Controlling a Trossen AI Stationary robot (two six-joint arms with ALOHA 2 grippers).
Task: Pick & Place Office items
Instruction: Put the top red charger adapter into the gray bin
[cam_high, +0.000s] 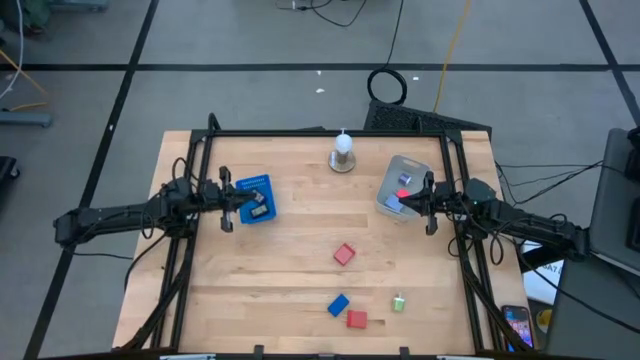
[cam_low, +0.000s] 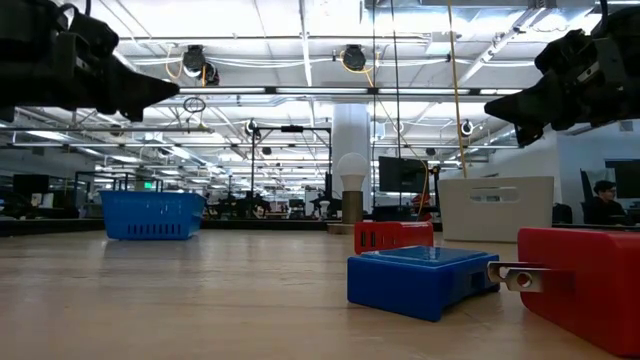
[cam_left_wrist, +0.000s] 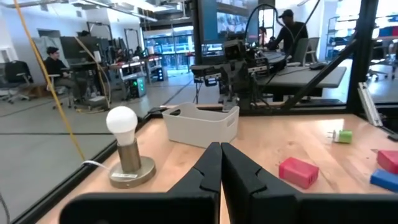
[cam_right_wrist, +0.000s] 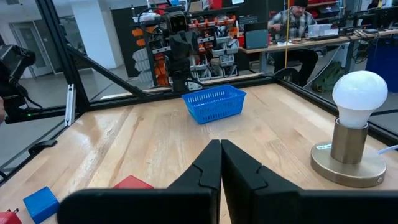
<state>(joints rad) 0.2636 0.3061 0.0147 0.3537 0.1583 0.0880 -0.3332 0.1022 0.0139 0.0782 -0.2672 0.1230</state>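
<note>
A: Where are the office items?

B: Four lie loose on the light wooden table (cam_high: 290, 250). A small red block (cam_high: 344, 254) sits near the middle; closer to the front edge are a small blue block (cam_high: 338, 304), a second red block (cam_high: 357, 319) just beside it, and a tiny green piece (cam_high: 398, 302) a little to the right. A red piece (cam_high: 404, 180) and something blue lie inside the pale grey plastic tub (cam_high: 392, 170) at the right rear.

A: And the blue one on the left?

B: That is a blue mesh basket (cam_high: 254, 187) holding a dark item I cannot identify.

A: The grippers?

B: The left gripper (cam_high: 228, 203) hangs over the basket's edge, its fingers (cam_left_wrist: 211, 168) pressed together on nothing. The right gripper (cam_high: 428, 205) hangs at the tub's edge, fingers (cam_right_wrist: 211, 163) likewise closed and empty.

A: Anything else?

B: A white light bulb on a round metal base (cam_high: 343, 152) stands at the rear between basket and tub.
</note>
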